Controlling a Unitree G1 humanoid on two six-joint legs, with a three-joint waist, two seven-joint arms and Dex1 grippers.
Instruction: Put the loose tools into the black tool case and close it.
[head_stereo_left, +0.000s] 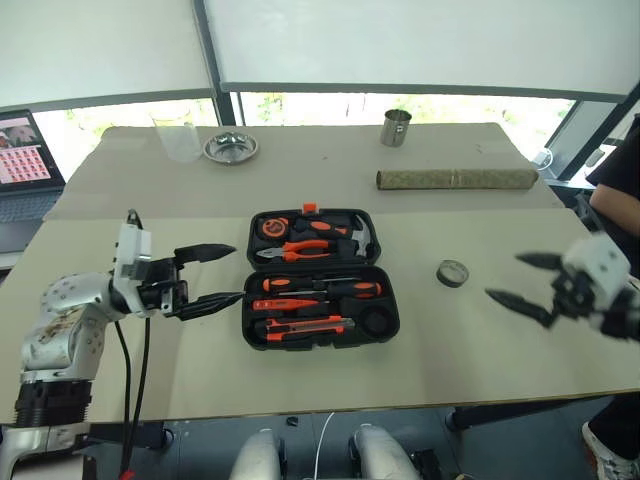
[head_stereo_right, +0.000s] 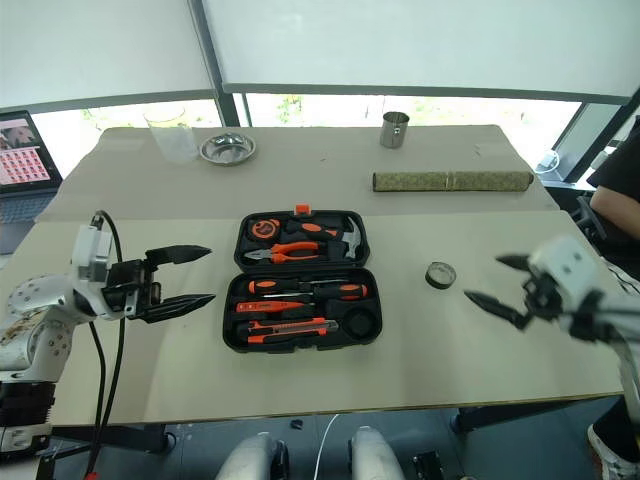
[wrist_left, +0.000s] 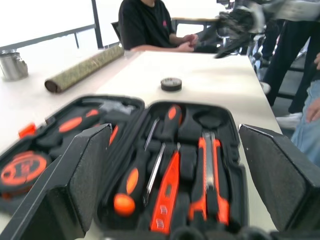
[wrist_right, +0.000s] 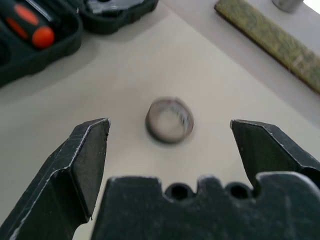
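The black tool case (head_stereo_left: 318, 320) lies open in the middle of the table. Its near half holds two orange-and-black screwdrivers (head_stereo_left: 322, 288), a slim orange tester screwdriver (head_stereo_left: 285, 304) and a utility knife (head_stereo_left: 305, 326). Pliers, a hammer and a tape measure fill the far half. A small dark tape roll (head_stereo_left: 452, 272) lies loose on the table right of the case. My left gripper (head_stereo_left: 222, 275) is open and empty, just left of the case. My right gripper (head_stereo_left: 520, 280) is open and empty, right of the tape roll (wrist_right: 169, 120), pointing toward it.
A cardboard tube (head_stereo_left: 456, 179), a metal cup (head_stereo_left: 396, 127), a steel bowl (head_stereo_left: 231, 147) and a clear plastic cup (head_stereo_left: 180, 140) stand along the far side. A laptop (head_stereo_left: 25, 160) sits at far left. A person in black sits at the right edge (head_stereo_left: 618, 180).
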